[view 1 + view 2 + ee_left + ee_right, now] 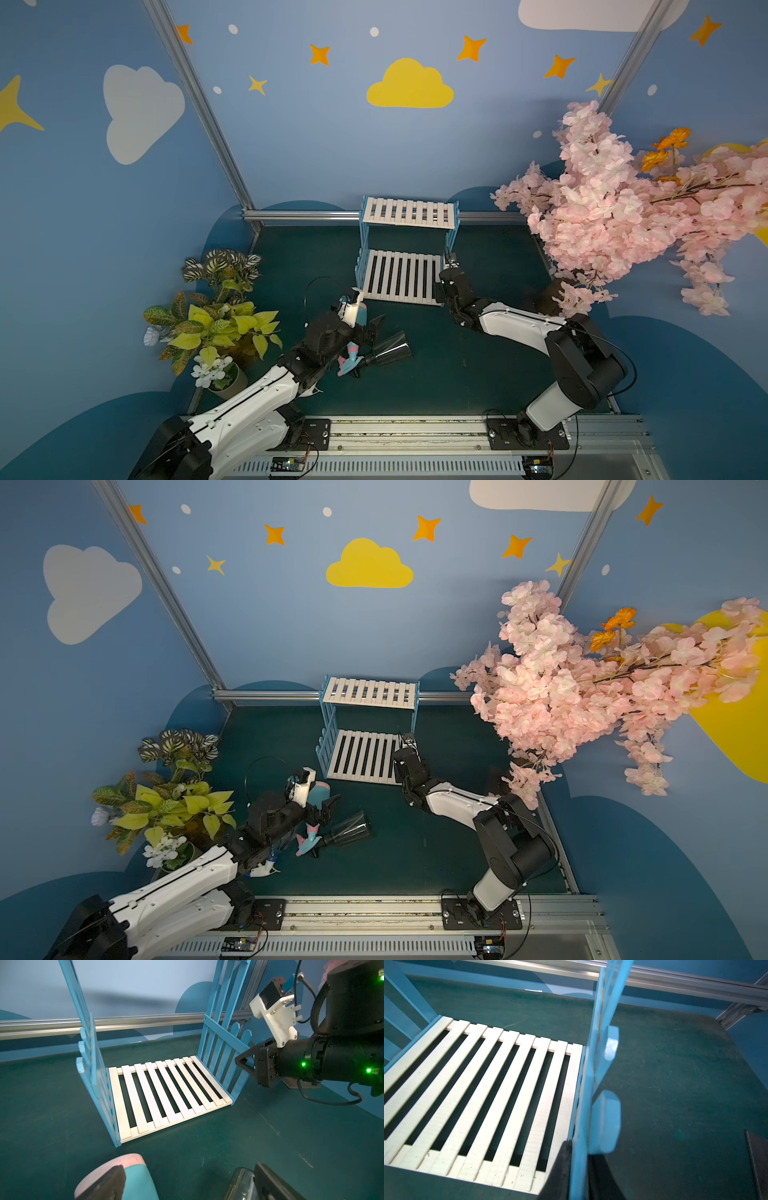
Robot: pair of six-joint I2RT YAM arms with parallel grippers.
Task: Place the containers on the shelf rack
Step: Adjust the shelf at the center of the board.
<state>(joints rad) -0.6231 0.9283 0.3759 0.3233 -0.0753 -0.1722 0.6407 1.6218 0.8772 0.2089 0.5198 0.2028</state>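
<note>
My right pincer (579, 1172) clamps the blue-fenced, white-slatted shelf rack (407, 216) near the back edge of my bench (478, 365). Left pincer (187, 1184) gapes over the light-blue cone spray bottle (135, 1180) and smoky bottle (392, 353), lying left of centre. Nothing shelved.

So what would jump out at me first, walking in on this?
Probably the big pink blossom branch spreading over the right side of the table. Next, the empty blue-and-white shelf rack at the back middle, its side pinched by the right gripper. In front, a light-blue spray bottle and a dark one lie tipped over under the open left gripper.
</note>
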